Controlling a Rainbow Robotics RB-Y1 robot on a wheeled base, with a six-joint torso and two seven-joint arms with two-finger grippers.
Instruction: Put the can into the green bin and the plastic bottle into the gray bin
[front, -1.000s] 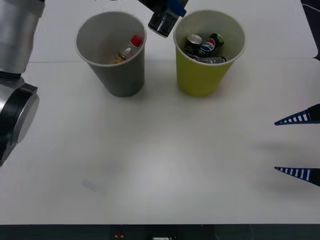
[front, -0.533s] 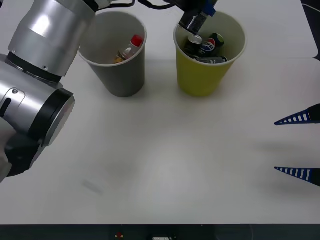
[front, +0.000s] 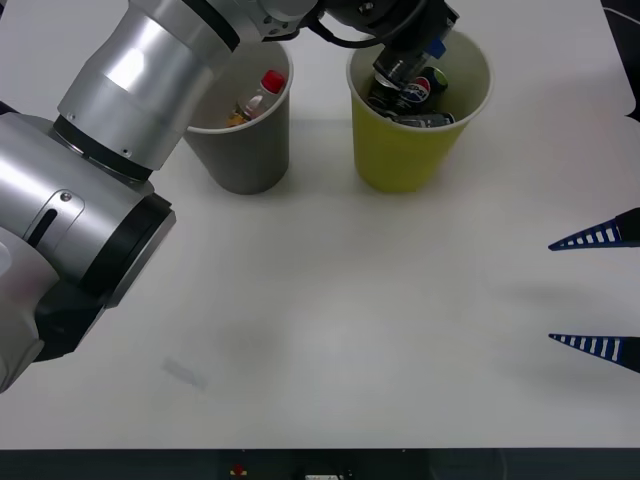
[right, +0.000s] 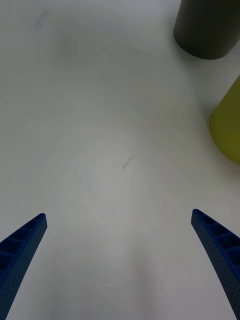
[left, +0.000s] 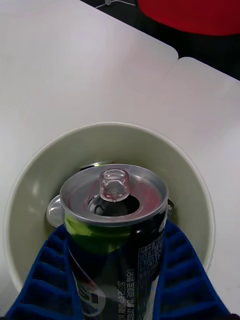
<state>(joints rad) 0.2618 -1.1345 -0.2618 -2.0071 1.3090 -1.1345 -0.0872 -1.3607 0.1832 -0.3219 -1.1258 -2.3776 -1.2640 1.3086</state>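
The can (left: 116, 235) clamped in the left hand (left: 117, 280), over the green bin (front: 400, 150).

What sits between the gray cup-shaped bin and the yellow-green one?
Nothing: front view shows bare white table between gray bin and yellow-green bin.

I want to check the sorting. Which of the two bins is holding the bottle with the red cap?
The gray bin, the left of the pair, holds the plastic bottle. The green bin beside it holds cans instead.
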